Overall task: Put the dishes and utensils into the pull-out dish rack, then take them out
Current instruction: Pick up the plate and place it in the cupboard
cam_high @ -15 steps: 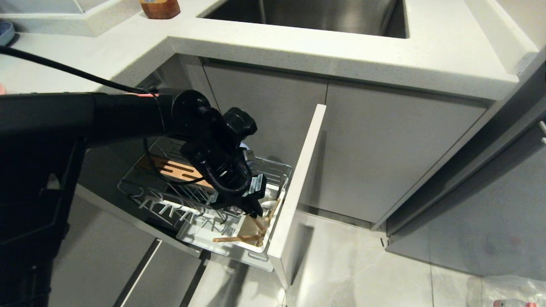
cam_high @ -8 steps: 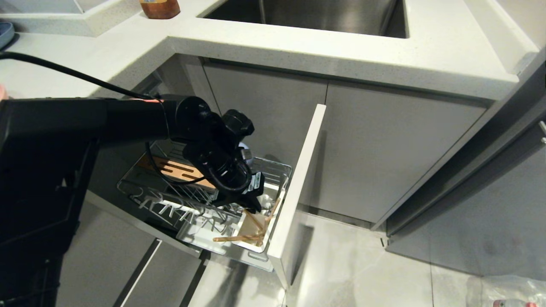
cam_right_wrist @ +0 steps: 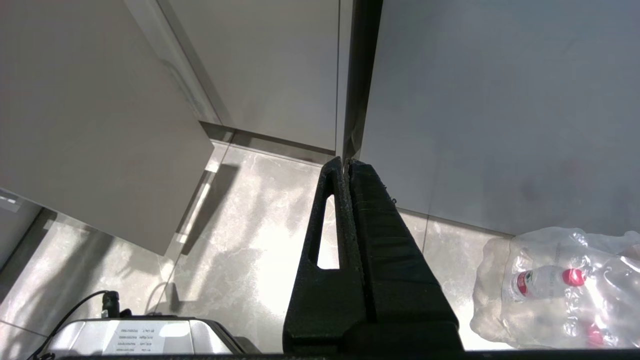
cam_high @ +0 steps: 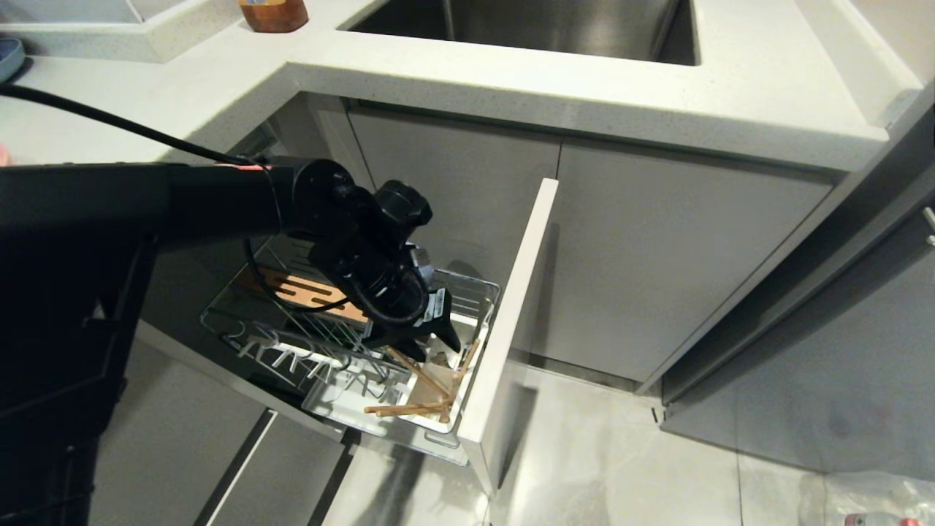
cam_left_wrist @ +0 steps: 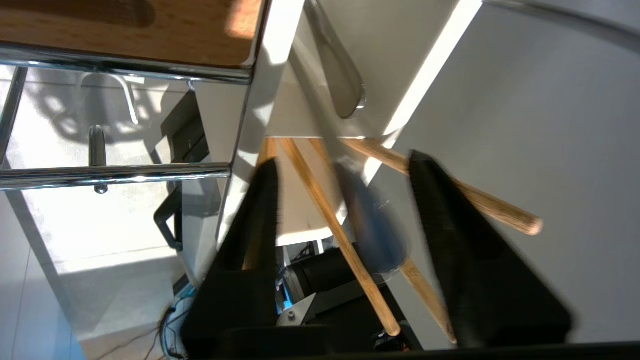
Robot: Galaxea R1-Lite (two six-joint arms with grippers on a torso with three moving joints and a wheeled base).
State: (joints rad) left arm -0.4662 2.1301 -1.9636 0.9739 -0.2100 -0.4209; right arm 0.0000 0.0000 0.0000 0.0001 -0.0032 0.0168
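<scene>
The pull-out dish rack (cam_high: 292, 349) stands drawn out of the lower cabinet, with its pale front panel (cam_high: 511, 314) on the right. My left gripper (cam_high: 434, 349) hangs open over the white utensil caddy (cam_high: 427, 398) at the rack's front corner. Between its spread fingers (cam_left_wrist: 250, 235) the grey spoon (cam_left_wrist: 372, 230) shows blurred, gripped by neither. Wooden chopsticks (cam_left_wrist: 330, 220) lean crosswise in the caddy (cam_left_wrist: 295, 115), also visible as chopsticks (cam_high: 409, 409) from the head. A pale blue bowl edge (cam_high: 7, 55) shows on the counter at far left. My right gripper (cam_right_wrist: 346, 161) is shut, parked over the floor.
A copper-brown slotted strip (cam_high: 307, 292) lies in the rack behind the arm. The white counter (cam_high: 511, 80) and steel sink (cam_high: 555, 25) overhang the cabinets. A brown jar (cam_high: 274, 14) stands on the counter. Wrapped water bottles (cam_right_wrist: 555, 285) lie on the floor at right.
The left gripper has opened from shut over the caddy. The spoon has come free between its fingers, and the wrist has risen slightly.
</scene>
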